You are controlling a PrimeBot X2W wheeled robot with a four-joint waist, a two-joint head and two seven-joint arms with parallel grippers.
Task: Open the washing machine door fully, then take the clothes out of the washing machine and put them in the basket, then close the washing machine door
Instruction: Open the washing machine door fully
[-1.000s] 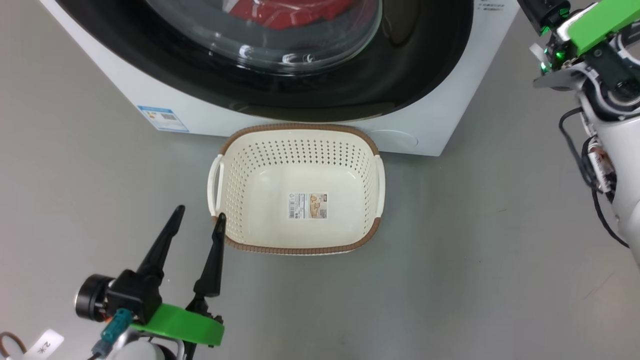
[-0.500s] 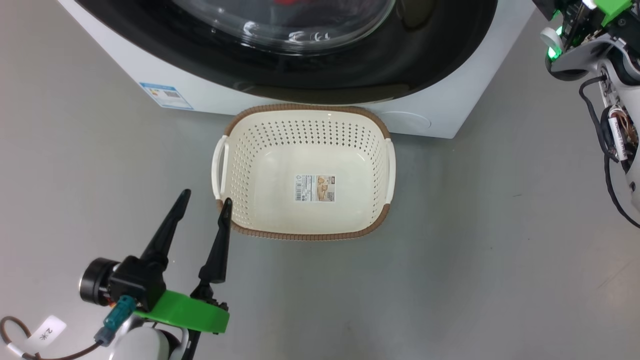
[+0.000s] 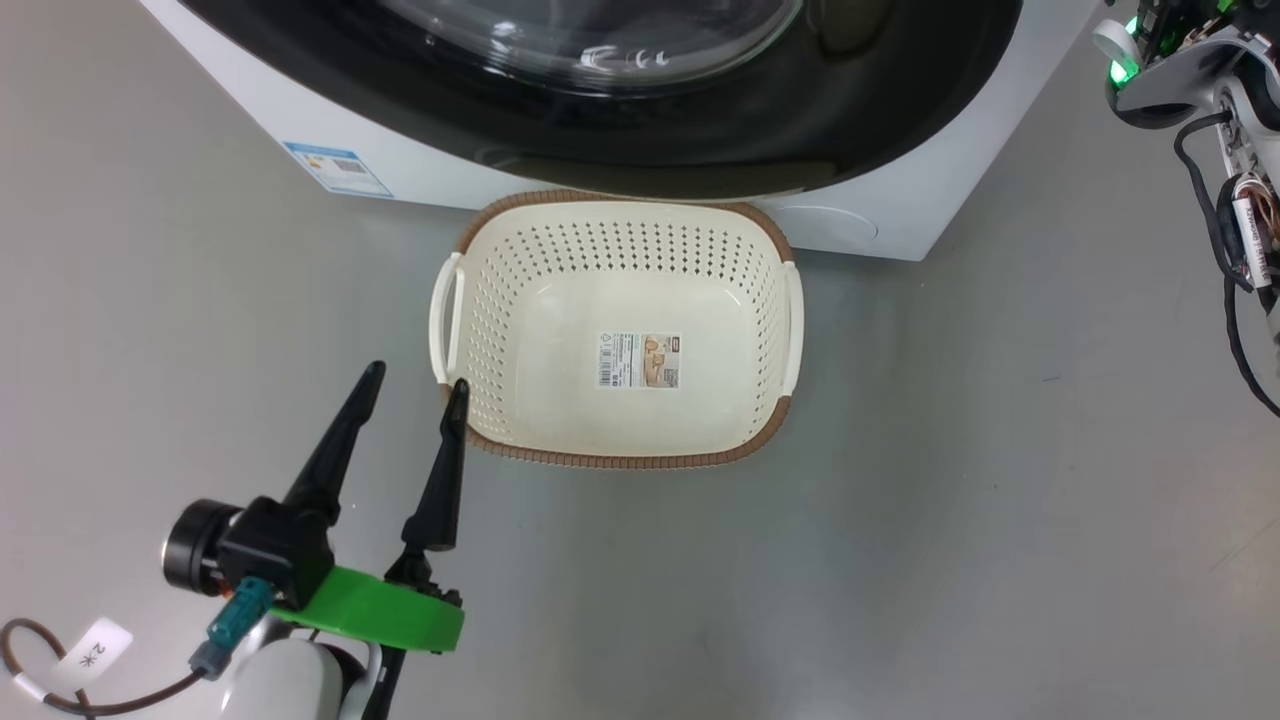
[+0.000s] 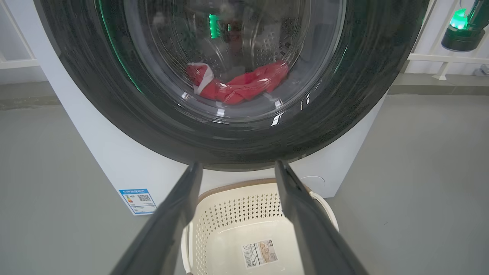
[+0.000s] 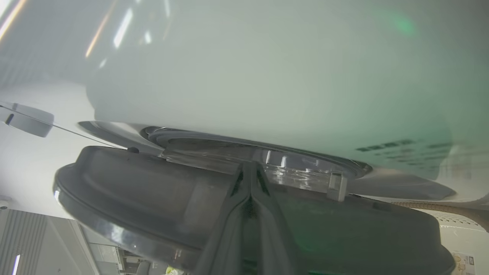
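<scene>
The washing machine [image 3: 880, 215] fills the top of the head view, its glossy black washing machine door [image 3: 700, 130] above the cream basket [image 3: 620, 460] on the floor. Through the door glass in the left wrist view, the red clothes [image 4: 237, 86] lie in the drum. My left gripper [image 3: 416, 377] is open and holds nothing, its right fingertip by the basket's front-left corner. In the right wrist view, my right gripper [image 5: 250, 166] is shut, its tips at the narrow gap between the door's grey rim [image 5: 153, 191] and the white front [image 5: 267, 76].
The grey floor spreads to the left, right and front of the basket. A blue energy label [image 3: 335, 168] is stuck low on the washer's front. My right arm's wrist and cables [image 3: 1160, 85] hang at the upper right, beside the washer's corner.
The head camera has moved, so washer and basket have slid up and right in the picture. The left gripper stays open by the basket. The right wrist sits higher at the picture's corner.
</scene>
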